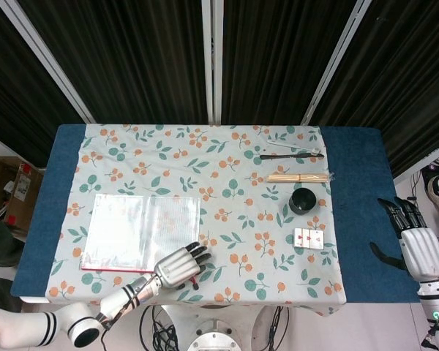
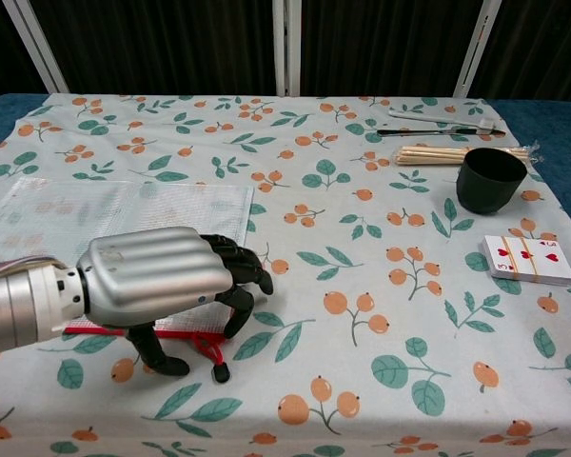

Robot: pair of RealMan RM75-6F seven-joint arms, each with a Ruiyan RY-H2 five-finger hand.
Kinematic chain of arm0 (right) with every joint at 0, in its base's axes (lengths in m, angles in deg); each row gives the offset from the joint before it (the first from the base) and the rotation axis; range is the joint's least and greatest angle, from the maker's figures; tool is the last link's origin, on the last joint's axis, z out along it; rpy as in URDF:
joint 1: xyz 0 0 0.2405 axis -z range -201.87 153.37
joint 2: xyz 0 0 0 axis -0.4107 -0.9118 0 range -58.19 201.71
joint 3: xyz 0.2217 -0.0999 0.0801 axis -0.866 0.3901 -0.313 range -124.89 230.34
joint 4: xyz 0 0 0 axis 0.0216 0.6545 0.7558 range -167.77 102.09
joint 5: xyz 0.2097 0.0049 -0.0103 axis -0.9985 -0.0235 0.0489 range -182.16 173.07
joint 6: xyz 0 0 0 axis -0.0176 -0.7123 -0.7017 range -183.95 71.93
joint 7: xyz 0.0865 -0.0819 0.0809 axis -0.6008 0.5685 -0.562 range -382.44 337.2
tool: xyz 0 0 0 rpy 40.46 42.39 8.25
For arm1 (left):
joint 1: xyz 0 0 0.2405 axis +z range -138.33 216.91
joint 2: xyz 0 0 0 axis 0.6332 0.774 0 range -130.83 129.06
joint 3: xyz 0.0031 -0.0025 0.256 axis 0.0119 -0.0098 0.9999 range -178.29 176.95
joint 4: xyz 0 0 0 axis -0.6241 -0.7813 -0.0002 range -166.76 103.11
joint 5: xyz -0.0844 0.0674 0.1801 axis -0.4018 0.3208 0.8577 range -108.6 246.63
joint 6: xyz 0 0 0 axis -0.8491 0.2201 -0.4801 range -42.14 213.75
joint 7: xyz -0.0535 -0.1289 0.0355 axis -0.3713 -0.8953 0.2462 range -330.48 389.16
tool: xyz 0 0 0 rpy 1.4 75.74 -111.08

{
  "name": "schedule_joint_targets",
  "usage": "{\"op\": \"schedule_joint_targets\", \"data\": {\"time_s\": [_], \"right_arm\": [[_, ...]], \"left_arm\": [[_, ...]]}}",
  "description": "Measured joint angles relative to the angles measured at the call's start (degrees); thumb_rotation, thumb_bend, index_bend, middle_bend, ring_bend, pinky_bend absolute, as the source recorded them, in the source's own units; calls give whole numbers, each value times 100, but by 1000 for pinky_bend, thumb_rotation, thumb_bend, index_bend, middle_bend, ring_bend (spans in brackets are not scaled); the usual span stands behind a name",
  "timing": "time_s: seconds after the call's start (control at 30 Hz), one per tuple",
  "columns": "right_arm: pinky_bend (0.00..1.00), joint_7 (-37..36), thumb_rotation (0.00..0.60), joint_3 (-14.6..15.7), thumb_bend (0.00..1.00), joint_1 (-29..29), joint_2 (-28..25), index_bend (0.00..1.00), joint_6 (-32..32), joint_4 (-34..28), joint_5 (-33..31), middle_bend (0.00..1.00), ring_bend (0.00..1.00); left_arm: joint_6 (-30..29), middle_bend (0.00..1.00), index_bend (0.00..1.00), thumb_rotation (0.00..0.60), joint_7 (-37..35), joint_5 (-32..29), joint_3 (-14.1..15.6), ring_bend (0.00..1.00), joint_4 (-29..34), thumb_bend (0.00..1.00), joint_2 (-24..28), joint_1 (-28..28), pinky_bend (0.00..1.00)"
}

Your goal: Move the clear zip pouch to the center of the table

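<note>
One clear mesh zip pouch with a red zipper edge, lying flat at your left side of the table, off centre.

Your left hand sits at the pouch's near right corner, fingers curled down over the red zipper edge by the black pull tab; you cannot tell whether they pinch it or only rest on it. Beyond, across the leaf-and-berry printed tablecloth: a banded deck of playing cards, then a black round cup, then a bundle of pale wooden skewers just behind the cup, then a black-handled utensil near the far edge. Your right hand hangs off the table's right edge, well apart from everything, fingers spread, holding nothing.
</note>
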Motion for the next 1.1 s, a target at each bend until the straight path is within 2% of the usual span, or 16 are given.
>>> {"op": "schedule_joint_targets", "data": {"time_s": [0.27,0.6,1.1], "right_arm": [[61,-95,600,2,193,21,24,66,-19,88,-10,120,4],[61,-227,600,9,193,37,62,66,-18,213,-23,120,4],[61,-218,600,-5,193,11,70,66,17,220,-21,120,4]], "left_arm": [[-10,190,553,600,217,-345,34,105,12,145,-110,-42,149],[-10,197,579,600,343,-621,68,104,33,167,-157,-146,149],[-68,199,615,600,272,-812,180,105,-85,365,-271,-248,149]]}}
